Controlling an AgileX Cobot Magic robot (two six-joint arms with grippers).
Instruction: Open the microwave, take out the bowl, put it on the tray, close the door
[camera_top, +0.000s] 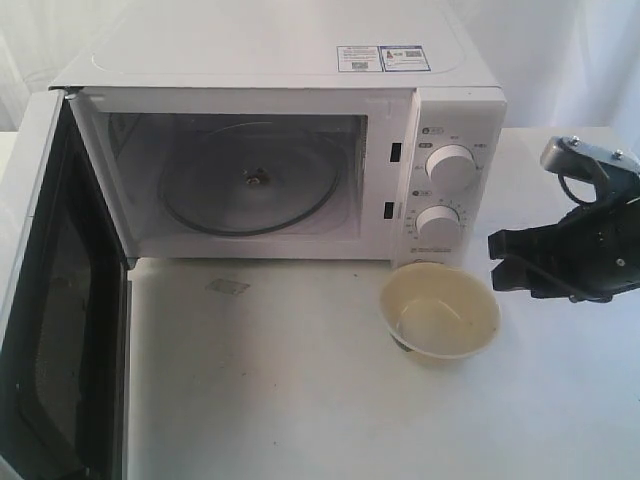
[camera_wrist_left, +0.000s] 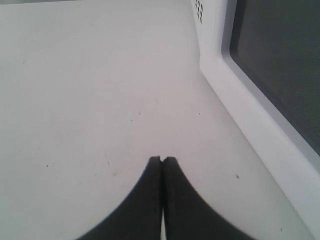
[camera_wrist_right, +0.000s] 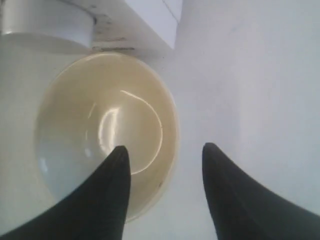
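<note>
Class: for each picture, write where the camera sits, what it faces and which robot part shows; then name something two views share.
Exterior: above the table's front, facing the open microwave; right gripper shows.
Left wrist: low over the table beside the door; shut left gripper shows.
Right wrist: above the bowl, looking down; open fingers show.
Shared: exterior and right wrist show the bowl.

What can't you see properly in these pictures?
- Tray: in neither wrist view.
- Door, exterior view: cut off by the left and bottom edges; handle out of sight.
- Stickers on the microwave, exterior view: print too small to read.
- Foot of the bowl, exterior view: mostly hidden under the rim.
- Left arm: missing from exterior view; its wrist view shows only fingers.
</note>
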